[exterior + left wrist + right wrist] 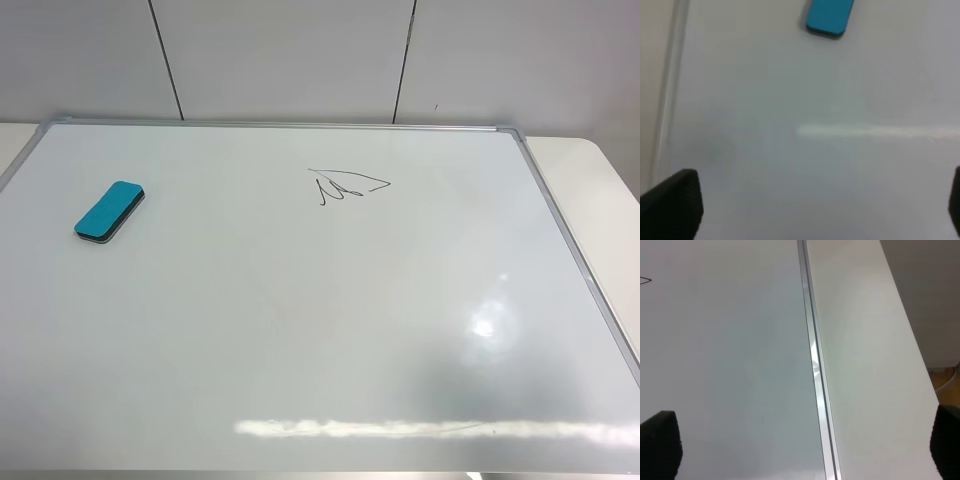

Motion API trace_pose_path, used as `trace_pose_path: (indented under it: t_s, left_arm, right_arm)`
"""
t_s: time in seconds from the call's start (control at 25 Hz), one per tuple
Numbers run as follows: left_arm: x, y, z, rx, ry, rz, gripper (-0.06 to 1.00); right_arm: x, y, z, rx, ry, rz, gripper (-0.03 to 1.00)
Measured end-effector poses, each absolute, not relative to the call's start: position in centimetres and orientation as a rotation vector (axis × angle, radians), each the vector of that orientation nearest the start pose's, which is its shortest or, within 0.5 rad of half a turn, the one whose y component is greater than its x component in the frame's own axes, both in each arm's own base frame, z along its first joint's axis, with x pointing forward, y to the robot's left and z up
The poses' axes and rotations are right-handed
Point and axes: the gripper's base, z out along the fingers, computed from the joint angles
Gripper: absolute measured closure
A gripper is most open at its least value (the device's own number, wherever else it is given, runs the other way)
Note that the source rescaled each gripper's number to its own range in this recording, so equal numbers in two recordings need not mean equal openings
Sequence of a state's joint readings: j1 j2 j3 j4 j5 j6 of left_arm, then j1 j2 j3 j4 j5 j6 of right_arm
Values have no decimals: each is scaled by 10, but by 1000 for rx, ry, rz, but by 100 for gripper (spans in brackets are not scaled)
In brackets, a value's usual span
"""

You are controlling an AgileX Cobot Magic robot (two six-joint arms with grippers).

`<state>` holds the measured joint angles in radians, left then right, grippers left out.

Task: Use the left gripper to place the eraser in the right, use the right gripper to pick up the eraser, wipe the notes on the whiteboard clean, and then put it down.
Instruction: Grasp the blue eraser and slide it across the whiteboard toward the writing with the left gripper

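Jaws on left gripper (812,207) spread wide, nothing between them, hovering over near-left bit of whiteboard (300,340). Right gripper (802,445) same deal, wide and empty, sitting above board's right frame edge. Eraser (109,211) further out, flat on left side of board, felt down, well apart from both. Looks light, stiff shell, probably bit slick, so I'd pinch across long sides at mid-length. Notes (345,185) farthest back, near middle, not yet wiped.
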<state>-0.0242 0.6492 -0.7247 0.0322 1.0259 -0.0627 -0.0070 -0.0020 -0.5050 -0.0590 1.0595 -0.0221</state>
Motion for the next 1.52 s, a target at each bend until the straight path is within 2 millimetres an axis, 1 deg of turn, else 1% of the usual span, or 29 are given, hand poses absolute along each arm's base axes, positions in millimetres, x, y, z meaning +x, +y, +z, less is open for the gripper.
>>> trace_pose_path:
  t_s: [0.12,0.16,0.24,0.28,0.32,0.36,0.4,0.52,0.56,0.6,0.64,0.68,0.72,0.76,0.8,0.84,0.88,0.96,1.12,1.36,1.4,1.48,1.52]
  left_arm:
    - [151,-4,321,-18,2551,-31,-6]
    - [169,-6,319,-10,2590,-45,-6]
    - [204,-8,309,-3,2667,-66,-6]
    - [219,-9,305,1,2681,-70,-6]
    - [219,-9,305,1,2681,-70,-6]
    - [234,-10,299,12,2694,-69,-6]
    - [259,-14,287,32,2693,-67,-6]
    - [292,-22,268,76,2672,-49,-5]
    - [300,-24,264,85,2666,-48,-2]
    - [309,-26,257,90,2672,-49,4]
    - [317,-27,251,94,2685,-49,14]
    - [324,-28,247,94,2695,-49,30]
    - [331,-29,241,94,2709,-48,51]
    - [338,-29,235,96,2721,-45,70]
    - [343,-29,229,99,2733,-41,79]
    - [348,-29,226,102,2735,-36,86]
    - [353,-29,222,107,2738,-30,90]
    - [361,-29,214,122,2748,-11,93]
    - [373,-28,198,158,2765,24,94]
    - [381,-25,170,213,2812,66,94]
    - [381,-25,170,213,2812,66,94]
    - [382,-19,163,221,2829,89,94]
    - [384,-14,156,225,2841,107,94]
  right_arm:
    - [-6,-5,279,-12,2036,-89,-3]
    - [-6,-5,279,-12,2036,-89,-3]
    - [-6,-5,279,-12,2036,-89,-3]
    - [-6,-5,279,-12,2036,-89,-3]
    - [-6,-5,279,-12,2036,-89,-3]
    - [-6,-5,279,-12,2036,-89,-3]
    - [-6,-5,279,-12,2036,-89,-3]
    - [-6,-5,279,-12,2036,-89,-3]
    - [-6,-5,279,-12,2036,-89,-3]
    - [-6,-5,279,-12,2036,-89,-3]
    - [-6,-5,279,-12,2036,-89,-3]
    - [-6,-5,279,-12,2036,-89,-3]
    - [-6,-5,279,-12,2036,-89,-3]
    - [-6,-5,279,-12,2036,-89,-3]
    - [-6,-5,279,-12,2036,-89,-3]
    - [-6,-5,279,-12,2036,-89,-3]
    - [-6,-5,279,-12,2036,-89,-3]
    - [-6,-5,279,-12,2036,-89,-3]
    - [-6,-5,279,-12,2036,-89,-3]
    - [-6,-5,279,-12,2036,-89,-3]
    - [-6,-5,279,-12,2036,-89,-3]
    - [-6,-5,279,-12,2036,-89,-3]
    - [-6,-5,279,-12,2036,-89,-3]
